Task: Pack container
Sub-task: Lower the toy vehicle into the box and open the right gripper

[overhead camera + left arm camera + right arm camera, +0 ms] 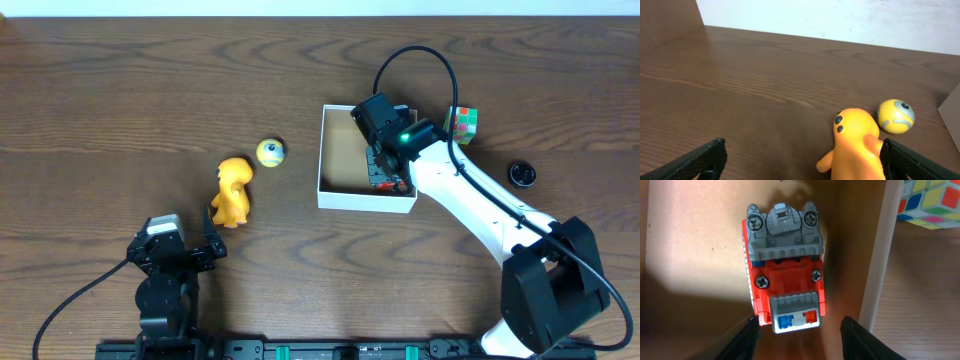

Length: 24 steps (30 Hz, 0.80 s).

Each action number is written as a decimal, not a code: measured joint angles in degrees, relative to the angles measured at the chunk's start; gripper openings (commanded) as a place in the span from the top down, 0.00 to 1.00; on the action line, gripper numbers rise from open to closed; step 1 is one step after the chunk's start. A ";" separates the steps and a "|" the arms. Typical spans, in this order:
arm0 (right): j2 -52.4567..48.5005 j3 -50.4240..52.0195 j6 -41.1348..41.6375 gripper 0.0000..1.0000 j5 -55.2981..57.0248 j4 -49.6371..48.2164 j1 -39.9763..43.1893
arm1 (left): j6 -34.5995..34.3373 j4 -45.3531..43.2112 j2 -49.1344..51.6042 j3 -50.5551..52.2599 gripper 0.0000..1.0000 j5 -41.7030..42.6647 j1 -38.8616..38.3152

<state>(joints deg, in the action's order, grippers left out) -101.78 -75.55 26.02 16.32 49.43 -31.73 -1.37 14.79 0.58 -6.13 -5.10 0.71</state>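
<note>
The container is a shallow square box with white walls and a brown floor, right of the table's middle. My right gripper hangs inside it, open. In the right wrist view a red and grey toy truck lies underside up on the brown floor beside the white wall, and the right gripper straddles its near end with a gap on the right side. A yellow dinosaur toy and a yellow ball lie left of the container. My left gripper is open just short of the dinosaur.
A colourful puzzle cube sits on the table just outside the container's right wall, also in the right wrist view as the cube. A small black round cap lies further right. The ball is behind the dinosaur.
</note>
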 measured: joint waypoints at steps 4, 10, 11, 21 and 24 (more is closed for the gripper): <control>0.00 0.57 -0.35 0.46 -0.04 -1.66 0.00 | 0.00 -0.02 0.00 0.00 0.02 0.00 0.00; 0.00 3.91 -0.94 0.47 -0.85 -5.49 0.00 | 0.00 0.00 0.00 0.00 0.02 0.00 0.00; 0.00 4.50 -1.03 0.48 -1.05 -5.92 0.00 | 0.00 0.00 0.00 0.00 0.02 0.00 0.00; 0.04 5.11 -1.40 0.68 -1.62 -6.88 0.00 | 0.00 0.00 0.00 0.00 0.02 0.00 0.00; 0.04 5.11 -1.44 0.70 -1.73 -6.84 0.00 | 0.00 0.00 0.00 0.00 0.02 0.00 0.00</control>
<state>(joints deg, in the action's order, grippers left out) -101.73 -70.43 24.58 14.59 42.59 -31.73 -1.37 14.79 0.58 -6.13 -5.10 0.71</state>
